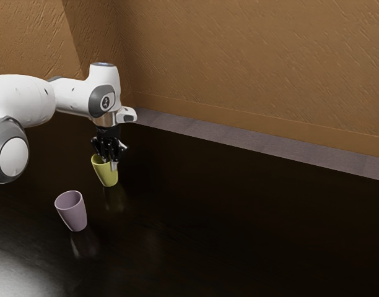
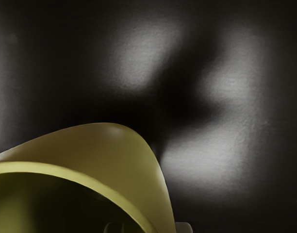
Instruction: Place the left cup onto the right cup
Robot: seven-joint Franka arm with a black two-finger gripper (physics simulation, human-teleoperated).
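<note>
The claw (image 1: 109, 162) is closed on the rim of the tilted yellow-green cup (image 1: 105, 173), low over the dark bench (image 1: 239, 216). The mauve cup (image 1: 71, 210) stands upright nearby, nearer the bench's front edge. Open bench spreads toward the exterior view's right.

A glossy dark table (image 1: 239, 235) runs back to a textured brown wall (image 1: 251, 55).
</note>
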